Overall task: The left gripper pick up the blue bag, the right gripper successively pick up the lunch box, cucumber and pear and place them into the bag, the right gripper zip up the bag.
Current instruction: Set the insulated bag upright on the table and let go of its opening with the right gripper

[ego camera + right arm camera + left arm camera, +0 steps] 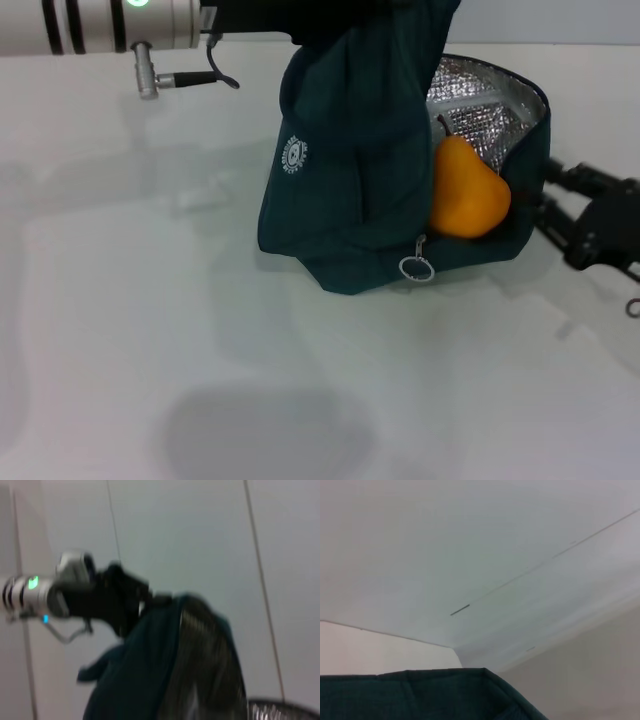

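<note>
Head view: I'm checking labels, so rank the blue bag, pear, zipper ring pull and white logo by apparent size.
1. blue bag, largest by far.
2. pear.
3. white logo and zipper ring pull: these look about alike, so I won't rank them.

The blue bag [345, 170] is a dark teal-blue fabric, with a small white round logo [292, 155] printed on its side. Its lining [490, 115] is silver foil in a quilted, dimpled pattern. A silvery metal ring pull [416, 268] hangs at the zipper. Inside shows the pear [465, 195] — yellow-orange, with a dark stem. The worktop [150, 330] is plain white. The left arm [100, 25] is silver with black bands and a green light; the right gripper [590, 225] looks black — perhaps dark grey.
</note>
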Robot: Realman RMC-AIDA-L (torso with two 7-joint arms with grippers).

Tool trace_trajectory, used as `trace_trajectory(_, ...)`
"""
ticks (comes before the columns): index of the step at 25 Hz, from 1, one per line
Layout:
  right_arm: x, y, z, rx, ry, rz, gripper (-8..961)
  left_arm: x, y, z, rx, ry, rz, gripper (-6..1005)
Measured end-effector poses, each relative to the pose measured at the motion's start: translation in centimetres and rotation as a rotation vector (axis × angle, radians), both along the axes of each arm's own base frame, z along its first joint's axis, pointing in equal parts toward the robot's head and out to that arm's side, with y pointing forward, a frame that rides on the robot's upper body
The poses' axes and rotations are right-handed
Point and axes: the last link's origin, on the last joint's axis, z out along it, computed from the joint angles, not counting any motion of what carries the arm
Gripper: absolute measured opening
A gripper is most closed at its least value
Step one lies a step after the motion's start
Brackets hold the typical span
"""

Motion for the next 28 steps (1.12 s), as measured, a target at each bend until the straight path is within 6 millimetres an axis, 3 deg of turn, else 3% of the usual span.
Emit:
trace_trajectory(4,0.4,-0.1,-0.4,-0.031,-0.031,-0.011,342,-0.2,0.1,0.2,0.008,-0.003,0.009,70)
trace_trajectory(13,1.7,-0.3,1.0,-0.039,-0.038,-0.042,343,-0.2,0.2,0.3,0.013,-0.003,0.012,70)
trace_trajectory(28,-1.6,3.0,-2.0,-0.053,-0.193,0.064,345,-0.6,0.0,0.3,0.01,-0.003,0.024,70)
